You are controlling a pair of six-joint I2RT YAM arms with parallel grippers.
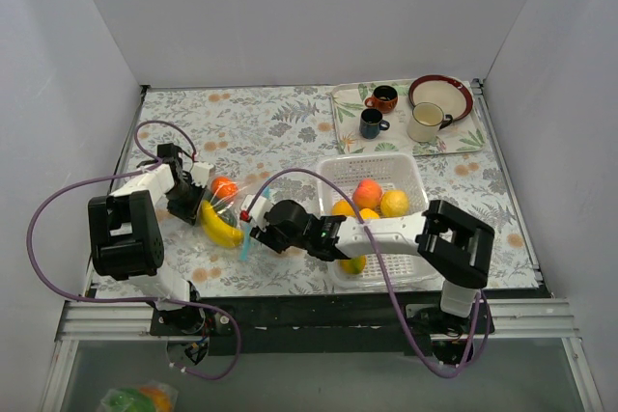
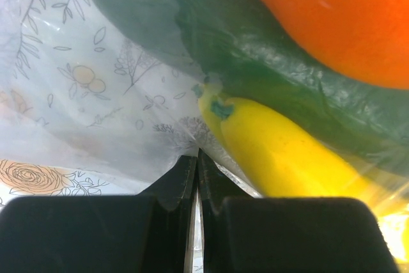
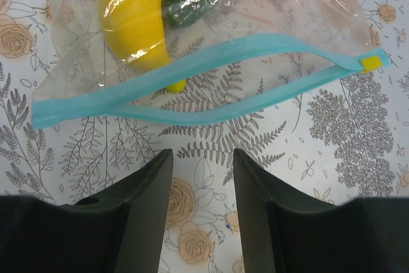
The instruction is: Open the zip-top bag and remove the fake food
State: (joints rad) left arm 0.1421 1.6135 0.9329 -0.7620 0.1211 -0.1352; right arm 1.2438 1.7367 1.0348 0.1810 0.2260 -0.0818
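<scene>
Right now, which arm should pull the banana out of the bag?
Right. The right gripper is open, facing the parted blue strip of the zip-top bag, the banana just inside. The left gripper is shut on the bag.

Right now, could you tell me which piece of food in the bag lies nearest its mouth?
The yellow banana; its tip reaches the blue zip strip, while the cucumber and orange sit deeper.

Basket (image 1: pixel 338 173), mugs (image 1: pixel 373 123), plate (image 1: pixel 440 93), tray (image 1: pixel 350 134)

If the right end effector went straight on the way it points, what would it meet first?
Probably the blue zip strip of the zip-top bag, lying just ahead of the open right end effector; depth is unclear.
</scene>
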